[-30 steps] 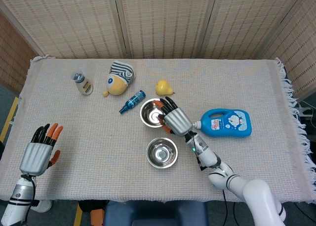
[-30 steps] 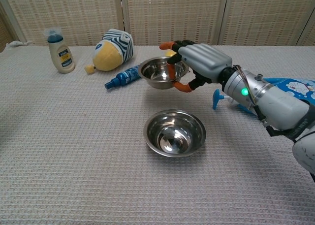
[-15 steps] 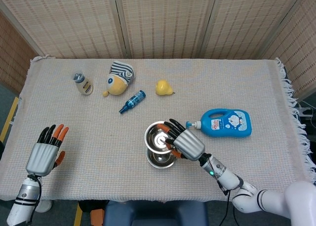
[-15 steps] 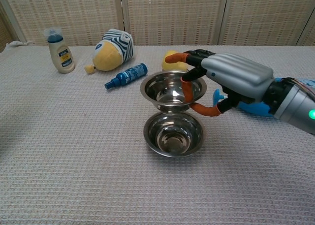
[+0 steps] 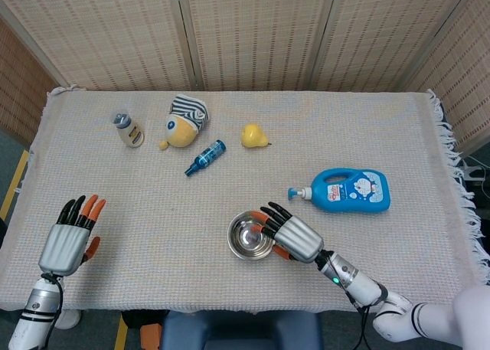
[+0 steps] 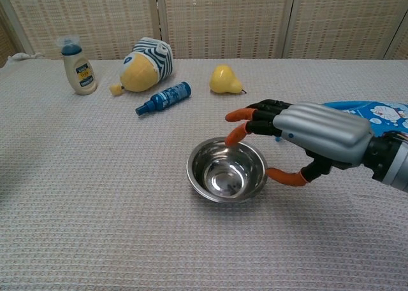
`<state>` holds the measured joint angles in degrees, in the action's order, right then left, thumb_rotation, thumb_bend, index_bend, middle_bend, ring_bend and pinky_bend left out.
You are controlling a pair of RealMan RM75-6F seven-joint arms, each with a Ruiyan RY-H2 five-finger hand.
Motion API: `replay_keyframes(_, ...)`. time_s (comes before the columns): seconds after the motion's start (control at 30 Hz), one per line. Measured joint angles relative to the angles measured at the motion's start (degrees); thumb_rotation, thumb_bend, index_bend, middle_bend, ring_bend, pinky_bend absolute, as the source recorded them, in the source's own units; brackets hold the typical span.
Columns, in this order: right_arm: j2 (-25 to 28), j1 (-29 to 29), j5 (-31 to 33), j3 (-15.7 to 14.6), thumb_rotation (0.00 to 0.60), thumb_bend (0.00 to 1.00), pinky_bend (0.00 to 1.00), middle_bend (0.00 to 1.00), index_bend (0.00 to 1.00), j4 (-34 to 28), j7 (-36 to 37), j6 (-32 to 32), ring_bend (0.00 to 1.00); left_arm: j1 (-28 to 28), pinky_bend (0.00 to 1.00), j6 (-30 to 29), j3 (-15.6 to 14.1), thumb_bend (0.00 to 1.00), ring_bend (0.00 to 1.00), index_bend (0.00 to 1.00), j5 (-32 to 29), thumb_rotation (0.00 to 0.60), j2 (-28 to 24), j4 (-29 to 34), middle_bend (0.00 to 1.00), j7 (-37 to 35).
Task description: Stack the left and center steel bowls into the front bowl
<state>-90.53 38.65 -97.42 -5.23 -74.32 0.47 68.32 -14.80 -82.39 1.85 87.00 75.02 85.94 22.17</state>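
The steel bowls [image 5: 251, 237] sit nested near the table's front centre, and in the chest view they [image 6: 226, 170] read as a single bowl with one rim showing. My right hand [image 5: 295, 237] hovers at their right side. In the chest view this hand [image 6: 312, 135] has its fingers spread above the far right rim and its thumb low beside the bowl wall, holding nothing. My left hand [image 5: 67, 239] rests at the front left corner with fingers apart and empty; the chest view does not show it.
A small sauce bottle [image 5: 129, 129], a striped plush toy [image 5: 185, 120], a little blue bottle [image 5: 205, 157] and a yellow pear [image 5: 254, 135] line the back. A blue detergent bottle [image 5: 348, 190] lies right of the bowls, close behind my right hand.
My right hand carried the lifted bowl toward the front, lowered it into the front bowl and let go. The fingers have opened off the rim. My left hand barely moved.
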Motion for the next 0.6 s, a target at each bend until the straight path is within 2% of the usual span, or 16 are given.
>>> replay_keyframes(0.13,2.81,-1.51,0.73,0.42,0.6,0.08,0.0,0.0,0.0,-3.19,-0.16,1.66,0.0,0.63,0.1,-0.64,-0.35,0.39,0.0,0.0,0.44,0.6,-0.52,1.03,0.0,-0.41)
replay_keyframes(0.3,8.87,-5.21,2.99,0.37,0.6,0.08,0.0,0.0,0.0,-8.12,-2.07,4.62,0.0,2.62,0.1,-2.28,-1.67,0.39,0.0,0.0,1.13,0.6,-2.14,2.67,0.0,-2.84)
replay_keyframes(0.47,14.8,-11.38,9.83,0.21,0.6,0.08,0.0,0.0,0.0,-12.46,-11.69,8.29,0.0,6.1,0.1,-4.61,-3.35,0.39,0.0,0.0,0.85,0.6,-4.0,3.22,0.0,-8.18)
replay_keyframes(0.6,17.38,-18.58,18.79,0.68,0.6,0.08,0.0,0.0,0.0,-16.55,-21.81,13.8,0.0,8.35,0.1,-6.4,-3.71,0.39,0.0,0.0,0.22,0.6,-4.84,2.51,0.0,-10.4)
